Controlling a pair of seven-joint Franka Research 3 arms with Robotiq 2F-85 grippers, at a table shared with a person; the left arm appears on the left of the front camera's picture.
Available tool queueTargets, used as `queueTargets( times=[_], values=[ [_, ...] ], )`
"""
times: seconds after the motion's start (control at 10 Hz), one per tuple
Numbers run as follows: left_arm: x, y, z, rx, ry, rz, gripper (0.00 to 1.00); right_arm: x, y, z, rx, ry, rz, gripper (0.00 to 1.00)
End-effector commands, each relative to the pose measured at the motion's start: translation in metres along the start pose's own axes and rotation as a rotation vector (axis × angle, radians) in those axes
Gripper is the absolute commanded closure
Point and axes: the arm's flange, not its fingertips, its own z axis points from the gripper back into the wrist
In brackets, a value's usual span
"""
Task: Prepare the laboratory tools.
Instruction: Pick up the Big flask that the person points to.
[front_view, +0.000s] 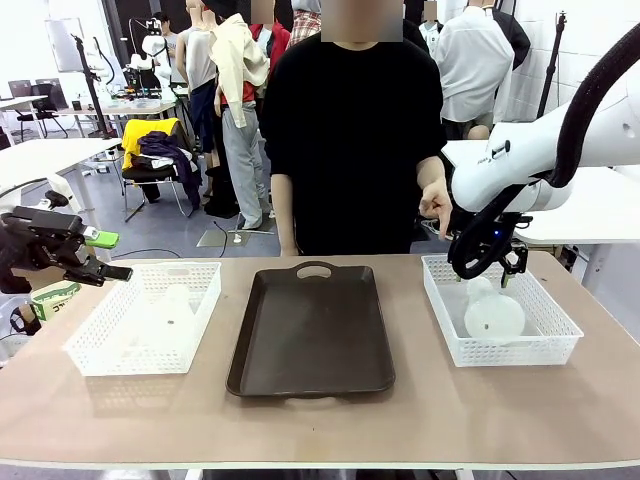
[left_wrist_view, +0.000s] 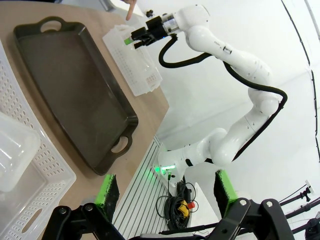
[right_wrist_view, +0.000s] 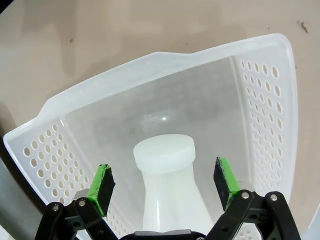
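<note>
The 2 frosted flasks sit in 2 white mesh baskets on the worktop (front_view: 330, 425), with a dark brown tray (front_view: 312, 330) between them. The left flask (front_view: 168, 310) is in the left basket (front_view: 95, 360), and the right flask (right_wrist_view: 164, 152) is in the right basket (right_wrist_view: 265, 95). The right claw (right_wrist_view: 164, 175) hangs over the right basket with its jaws apart. Its green pads (right_wrist_view: 102, 179) stand either side of the flask's capped neck, clear of it. The left claw (front_view: 105, 255) is also spread wide and holds nothing, at the left edge near the left basket's far corner. At the far side, a person's hand (front_view: 435, 205) points a finger down toward the right basket.
</note>
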Motion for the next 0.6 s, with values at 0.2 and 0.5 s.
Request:
queueTargets(
  times=[0.2, 0.5],
  values=[
    [0.0, -0.001, 0.001, -0.013, -0.005, -0.016, 0.0, 0.003, 0.005, -0.018, -0.057, 0.012, 0.011, 0.0],
    [0.0, -0.001, 0.001, -0.013, -0.005, -0.016, 0.0, 0.001, 0.004, -0.019, -0.069, -0.015, 0.028, 0.32]
  ],
)
